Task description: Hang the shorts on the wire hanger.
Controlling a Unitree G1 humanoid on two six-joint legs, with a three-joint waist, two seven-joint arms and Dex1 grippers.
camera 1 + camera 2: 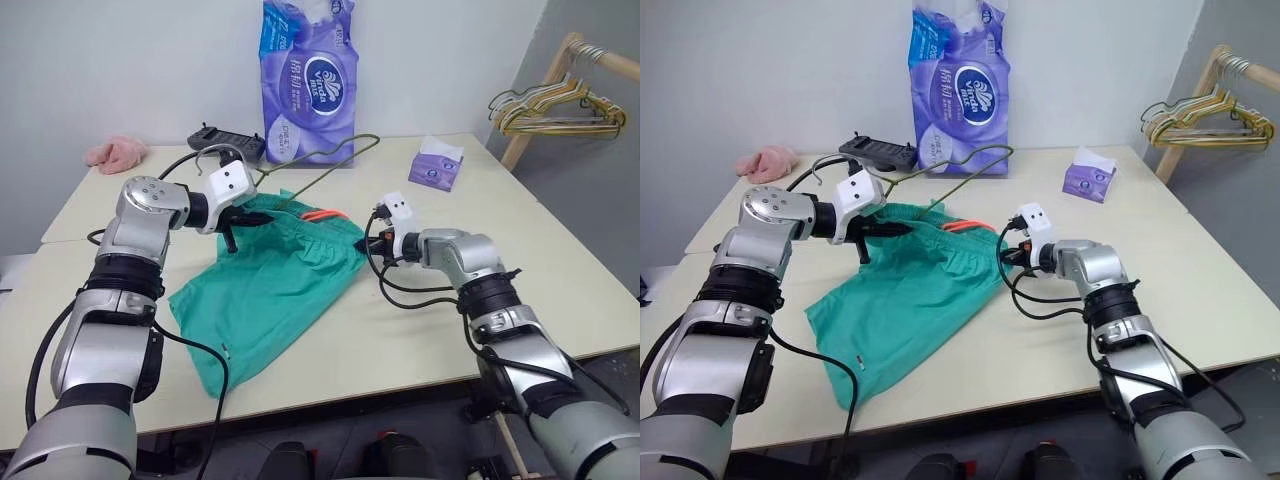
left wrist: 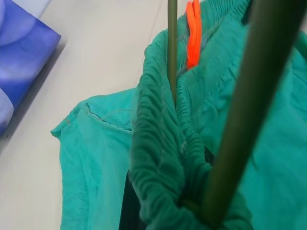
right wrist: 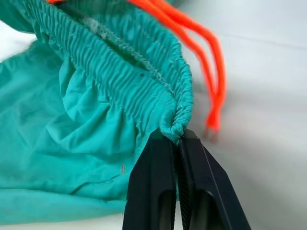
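The teal shorts (image 1: 270, 290) lie spread on the table, waistband toward the far side, with the orange drawstring (image 1: 322, 214) trailing from it. My right gripper (image 3: 178, 141) is shut on the waistband's right corner and holds it just off the table (image 1: 560, 280). My left gripper (image 1: 252, 216) is shut at the waistband's left end. There the thin olive wire hanger (image 1: 330, 165) runs into the bunched elastic (image 2: 163, 158), and the dark fingertips show past the fabric. The hanger's hook (image 1: 208, 152) sticks up behind my left wrist.
A purple tissue-roll pack (image 1: 305, 80) stands at the back centre, a black device (image 1: 225, 138) beside it. A small purple tissue box (image 1: 436, 168) sits at the back right, a pink cloth (image 1: 115, 152) at the back left. Bunched hangers (image 1: 560, 112) hang on a wooden rack off the table's right.
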